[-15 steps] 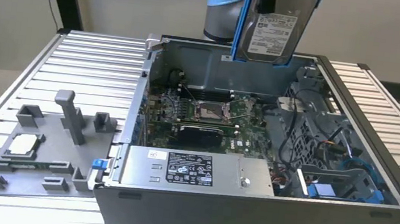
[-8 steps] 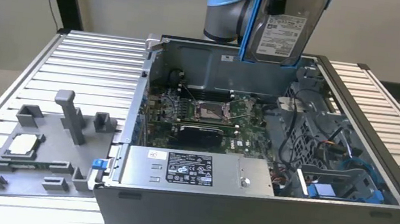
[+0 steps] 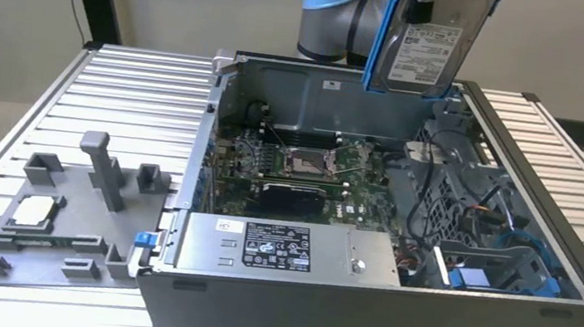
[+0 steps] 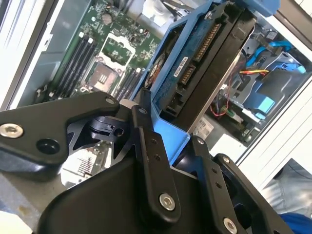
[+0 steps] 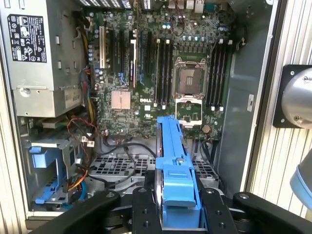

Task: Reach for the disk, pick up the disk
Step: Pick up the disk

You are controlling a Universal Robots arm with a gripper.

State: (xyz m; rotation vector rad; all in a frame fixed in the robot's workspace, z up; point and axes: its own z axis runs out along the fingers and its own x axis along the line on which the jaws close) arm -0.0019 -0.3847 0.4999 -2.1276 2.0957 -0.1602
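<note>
Ribbed metal tabletop [image 3: 32, 98] bearing an open computer case [image 3: 386, 309] (motherboard exposed). Disk [image 3: 426, 50], blue-bracketed, hangs above the case's rear wall, at 1 o'clock from the motherboard [image 3: 303, 169] in the exterior view. Gripper [image 5: 178, 209]: jaws closed against the disk's bracket, clear of the case.

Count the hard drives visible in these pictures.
1: the disk, in its blue bracket, is clamped in the gripper and held above the open computer case. Others may be hidden in the drive bays.

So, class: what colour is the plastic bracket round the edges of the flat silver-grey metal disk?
Blue; the bracket shows best in the first wrist view.
</note>
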